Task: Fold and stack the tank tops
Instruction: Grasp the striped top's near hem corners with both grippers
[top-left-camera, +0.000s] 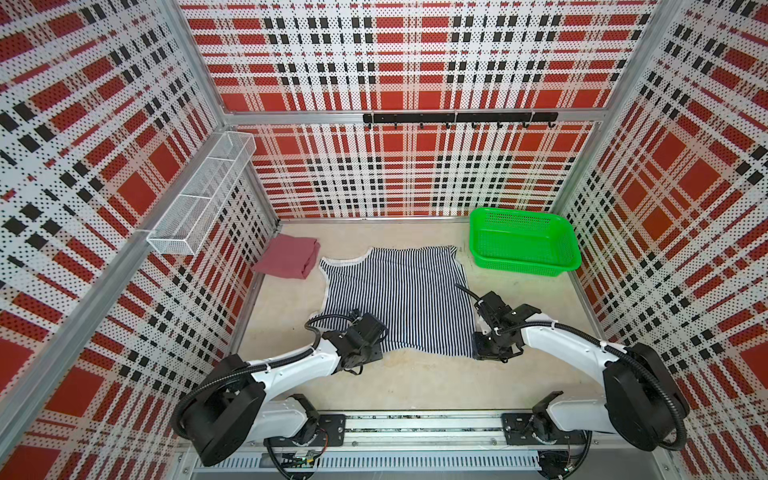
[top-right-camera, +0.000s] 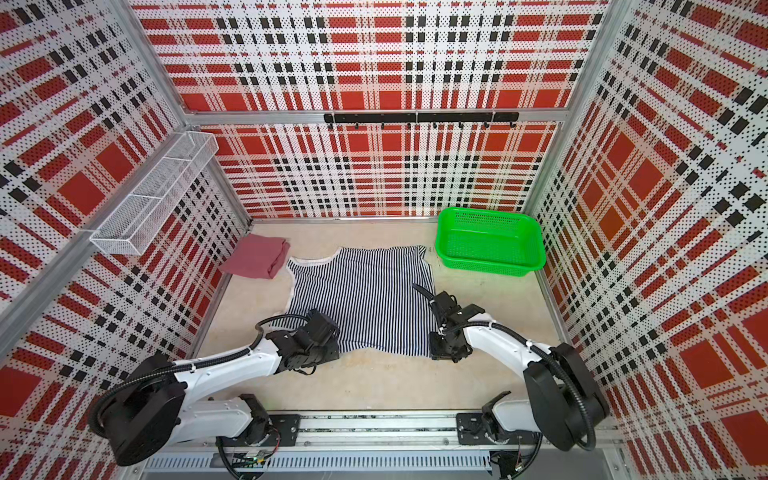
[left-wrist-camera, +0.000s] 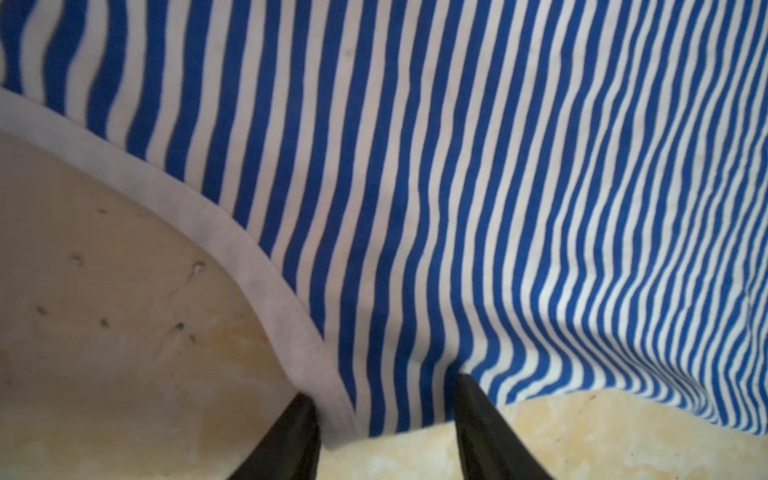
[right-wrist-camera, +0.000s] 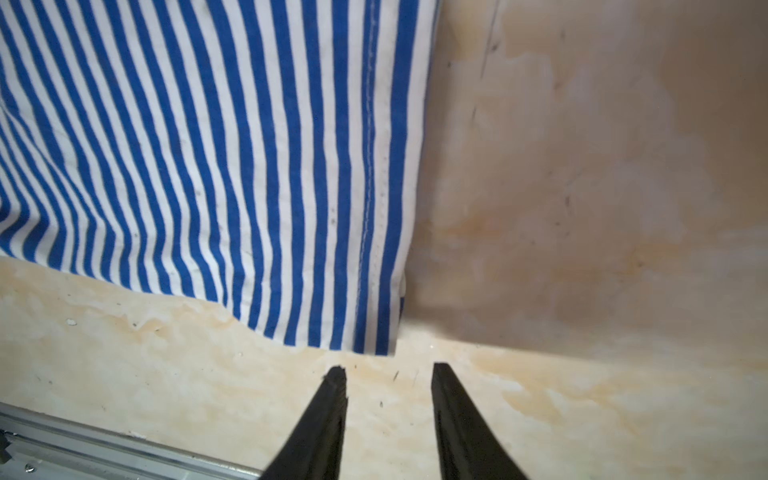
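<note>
Striped top (top-left-camera: 395, 299), near edge: left corner (left-wrist-camera: 370, 411) sits between the spread left jaws; right corner (right-wrist-camera: 374, 340) lies just beyond the spread, empty right jaws.

Both top views look steeply down from above the near edge of the bench (top-left-camera: 415, 386), sharing all of it. Wrist cameras sit close behind the left claw (left-wrist-camera: 384, 388) and right claw (right-wrist-camera: 388, 368), each facing a near corner of the striped tank top (top-left-camera: 399, 299).

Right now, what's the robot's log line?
left gripper open over striped tank top edge; right gripper open near corner; maroon tank top folded
</note>
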